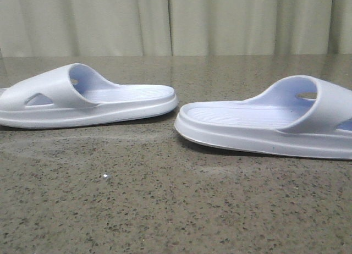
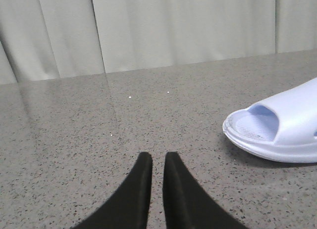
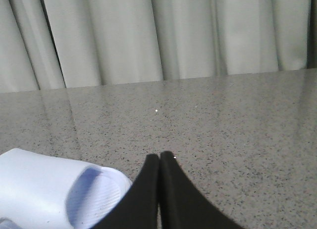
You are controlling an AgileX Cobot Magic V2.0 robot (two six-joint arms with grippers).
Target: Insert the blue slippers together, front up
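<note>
Now, left fingers (image 2: 157, 157) nearly closed, right fingers (image 3: 159, 155) pressed together, both empty, blue slippers (image 1: 88, 97) untouched.

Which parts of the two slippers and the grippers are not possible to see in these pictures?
- Left slipper: toe end cut by the front view's left edge.
- Right slipper: toe end cut by the right edge.
- Both soles: hidden against the table.
- Left gripper, right gripper: absent from front view.

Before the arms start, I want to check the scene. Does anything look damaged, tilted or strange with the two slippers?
Nothing stands out. The left slipper and the right slipper both lie sole-down on the table, apart, heels facing each other, with no visible damage. The left hand and right hand hold nothing.
</note>
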